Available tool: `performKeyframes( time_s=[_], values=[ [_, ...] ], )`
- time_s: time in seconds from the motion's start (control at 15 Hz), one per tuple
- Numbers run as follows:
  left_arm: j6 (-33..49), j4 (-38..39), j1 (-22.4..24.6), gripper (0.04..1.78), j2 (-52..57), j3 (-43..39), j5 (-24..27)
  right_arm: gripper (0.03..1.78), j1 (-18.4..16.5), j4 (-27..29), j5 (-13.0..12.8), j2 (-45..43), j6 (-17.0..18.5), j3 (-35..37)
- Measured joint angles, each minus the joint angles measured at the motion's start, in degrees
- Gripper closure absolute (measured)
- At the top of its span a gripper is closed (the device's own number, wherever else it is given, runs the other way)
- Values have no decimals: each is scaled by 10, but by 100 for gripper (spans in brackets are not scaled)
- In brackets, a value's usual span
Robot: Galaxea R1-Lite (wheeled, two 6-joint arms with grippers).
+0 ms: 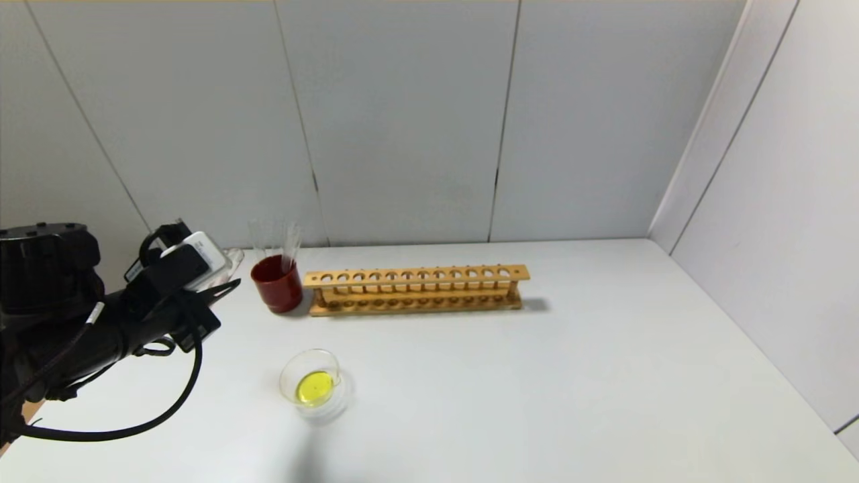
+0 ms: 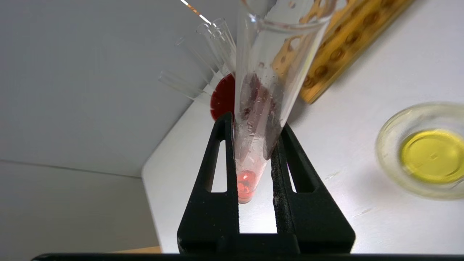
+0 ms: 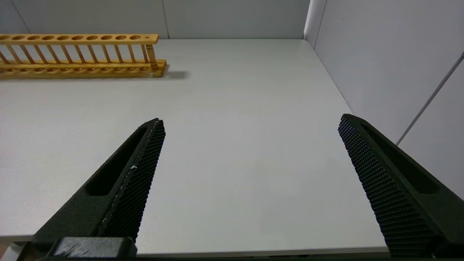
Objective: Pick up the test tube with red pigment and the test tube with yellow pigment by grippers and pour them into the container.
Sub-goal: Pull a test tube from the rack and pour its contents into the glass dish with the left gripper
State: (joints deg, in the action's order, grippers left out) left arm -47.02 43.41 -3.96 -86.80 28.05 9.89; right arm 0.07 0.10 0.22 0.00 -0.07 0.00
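Observation:
My left gripper [image 2: 253,125] is shut on the test tube with red pigment [image 2: 258,83], held above the table at the left, between the two fingers. A little red-orange liquid sits at the tube's closed end [image 2: 245,185]. In the head view the left gripper [image 1: 227,278] is left of the dark red cup and behind-left of the container [image 1: 286,380]. The container is a small clear glass dish holding yellow liquid; it also shows in the left wrist view [image 2: 385,145]. No tube with yellow liquid shows. My right gripper [image 3: 252,121] is open and empty over bare table, outside the head view.
A dark red cup [image 1: 276,285] with colourless clear tubes [image 1: 275,235] stands at the back left. A long wooden tube rack [image 1: 416,288] stands empty right of the cup; it also shows in the right wrist view [image 3: 79,54]. Grey walls close the back and the right side.

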Motion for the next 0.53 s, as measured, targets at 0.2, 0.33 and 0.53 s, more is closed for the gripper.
performKeyframes(
  time_s=[0.2,0.33,0.53],
  values=[
    [-77,-4,9,151,-18,0,17,6,0,0,0,0,0,0],
    [-93,-18,10,151,-26,5,17,6,0,0,0,0,0,0],
    [-139,-16,12,151,-32,-6,16,6,0,0,0,0,0,0]
  ],
)
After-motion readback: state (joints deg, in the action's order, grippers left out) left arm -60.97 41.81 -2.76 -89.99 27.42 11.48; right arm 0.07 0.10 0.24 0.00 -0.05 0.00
